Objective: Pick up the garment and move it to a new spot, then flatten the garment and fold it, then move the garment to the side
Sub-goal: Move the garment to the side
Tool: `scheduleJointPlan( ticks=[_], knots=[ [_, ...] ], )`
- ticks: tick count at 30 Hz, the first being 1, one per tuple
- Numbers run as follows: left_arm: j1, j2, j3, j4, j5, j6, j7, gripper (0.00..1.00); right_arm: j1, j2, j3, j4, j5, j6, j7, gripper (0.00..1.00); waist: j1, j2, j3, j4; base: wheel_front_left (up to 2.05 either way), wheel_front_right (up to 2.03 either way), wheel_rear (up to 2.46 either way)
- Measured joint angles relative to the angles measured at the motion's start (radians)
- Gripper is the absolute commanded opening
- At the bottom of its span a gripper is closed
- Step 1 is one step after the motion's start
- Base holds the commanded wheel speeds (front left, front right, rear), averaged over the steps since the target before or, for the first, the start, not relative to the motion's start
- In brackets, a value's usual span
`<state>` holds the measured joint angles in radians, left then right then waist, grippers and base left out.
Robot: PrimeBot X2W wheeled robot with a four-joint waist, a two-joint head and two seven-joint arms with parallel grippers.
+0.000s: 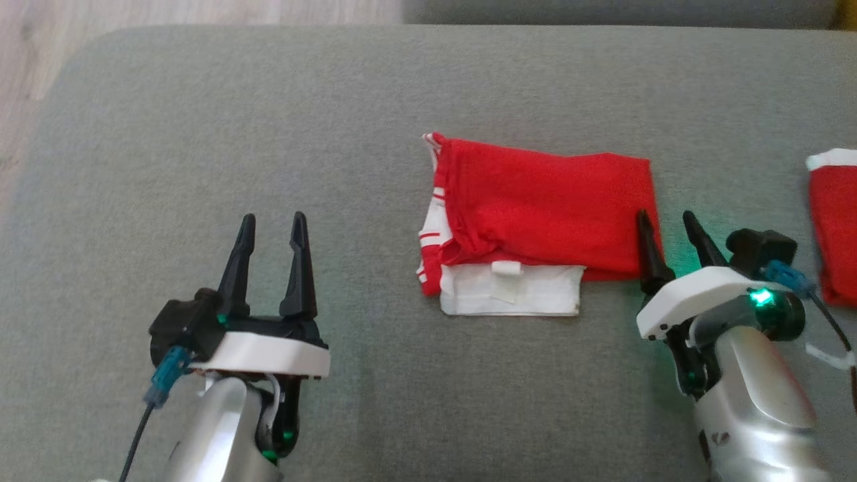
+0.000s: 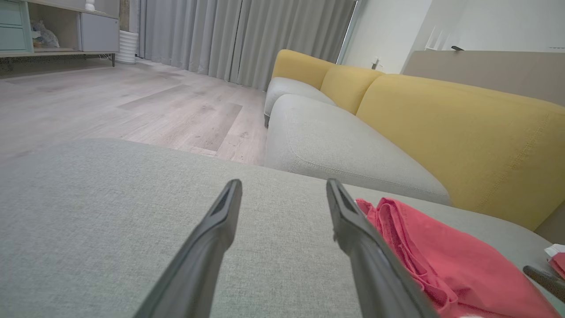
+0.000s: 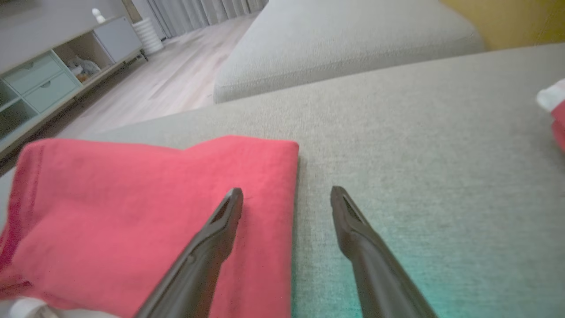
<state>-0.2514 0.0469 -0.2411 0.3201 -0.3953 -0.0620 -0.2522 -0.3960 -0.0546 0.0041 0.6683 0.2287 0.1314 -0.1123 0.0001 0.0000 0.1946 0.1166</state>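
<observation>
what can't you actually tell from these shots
Head view: the second red cloth is cut by the right edge; its shape is unknown.
Head view: the folded garment hides its lower layers under the top one; type unclear.
Right wrist view: whether the right claw touches the garment or hovers above it.
Left wrist view: the shelf items are too small and blurred.

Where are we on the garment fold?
Done: the red-and-white garment lies folded in a compact rectangle on the grey cushion. In hand: nothing gripped; the right pincer, open, straddles its right edge, and the left pincer sits open, apart. Left: likely the move to the side.
</observation>
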Motion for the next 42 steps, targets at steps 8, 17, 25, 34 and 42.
scheduleJointPlan(
  ticks=[8, 17, 25, 34, 42],
  knots=[
    [-0.024, -0.001, -0.018, 0.002, -0.011, 0.002, 0.000, 1.00, -0.080, -0.006, 0.059, 0.160, 0.053, 0.000, 0.047, 1.00, 0.0000, 0.0000, 0.018, 0.047, 0.00, 0.00, 0.00],
    [-0.022, -0.002, -0.025, 0.012, -0.011, 0.011, 0.000, 1.00, -0.106, -0.007, 0.086, 0.249, -0.023, 0.000, -0.010, 0.00, -0.0001, 0.0000, -0.018, 0.050, 0.00, 0.00, 0.00],
    [0.011, -0.001, -0.053, 0.011, -0.007, 0.028, 0.000, 1.00, -0.105, -0.009, 0.083, 0.255, -0.195, 0.000, -0.047, 0.00, -0.0002, 0.0000, -0.094, 0.008, 0.00, 0.00, 0.00],
    [0.034, -0.001, -0.142, -0.012, -0.037, 0.055, 0.000, 1.00, -0.092, -0.121, 0.168, 0.097, -0.266, 0.000, 0.025, 0.00, -0.0003, 0.0000, -0.142, -0.081, 0.00, 0.00, 0.00],
    [-0.016, 0.000, -0.176, -0.026, -0.038, 0.063, 0.000, 1.00, -0.087, -0.371, 0.196, -0.064, -0.236, 0.000, 0.145, 0.00, 0.0000, 0.0000, -0.076, -0.148, 0.00, 0.00, 0.00]
  ],
)
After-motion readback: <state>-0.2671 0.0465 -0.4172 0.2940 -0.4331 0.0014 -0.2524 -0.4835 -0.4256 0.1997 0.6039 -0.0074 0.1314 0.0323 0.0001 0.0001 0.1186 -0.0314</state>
